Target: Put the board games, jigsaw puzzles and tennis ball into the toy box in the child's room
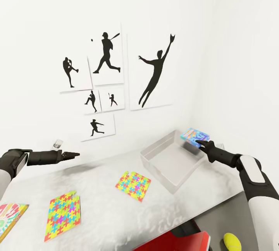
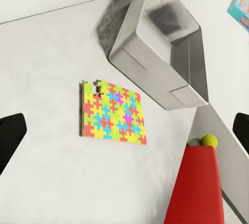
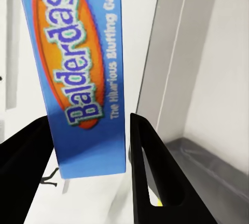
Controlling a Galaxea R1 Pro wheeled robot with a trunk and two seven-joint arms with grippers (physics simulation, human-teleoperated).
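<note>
The small blue Balderdash game box (image 1: 193,136) is held in the air over the far corner of the empty pale grey toy box (image 1: 164,148). Two jigsaw puzzles (image 1: 133,185) (image 1: 63,214) lie flat on the white table (image 1: 100,220), a swirl-covered game box (image 1: 11,216) at its left edge. The tennis ball (image 1: 231,242) sits low, past the table's right edge.

- The swirl-cover board game (image 1: 9,216) is cut off by the head view's left edge.
- The red object (image 1: 174,242) runs off the bottom edge.
- My blue Balderdash box (image 3: 83,68) loses its top in my right wrist view.
- The small object (image 1: 57,143) beyond my left arm is too small to tell.
</note>
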